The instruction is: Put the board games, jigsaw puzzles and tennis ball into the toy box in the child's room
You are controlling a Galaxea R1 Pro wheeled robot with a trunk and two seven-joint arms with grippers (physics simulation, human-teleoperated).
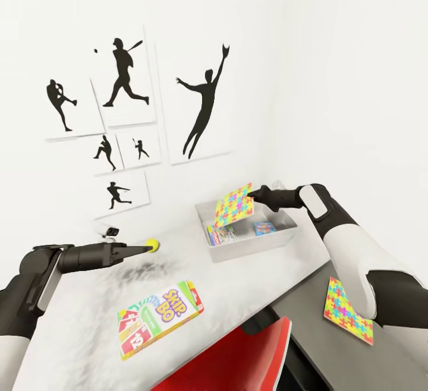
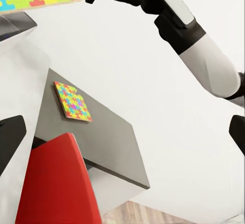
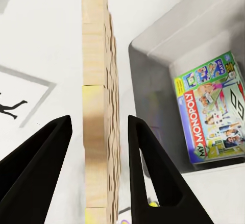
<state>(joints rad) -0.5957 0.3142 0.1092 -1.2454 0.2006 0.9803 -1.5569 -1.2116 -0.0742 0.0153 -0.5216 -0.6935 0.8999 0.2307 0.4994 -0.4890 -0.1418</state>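
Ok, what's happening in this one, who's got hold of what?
The right gripper holds a jigsaw puzzle on edge over the toy box, which already has game boxes inside, one of them a Monopoly box. The left gripper is open and empty, away from the tennis ball on the table. The SKIP-BO box and a second jigsaw puzzle lie outside the toy box.
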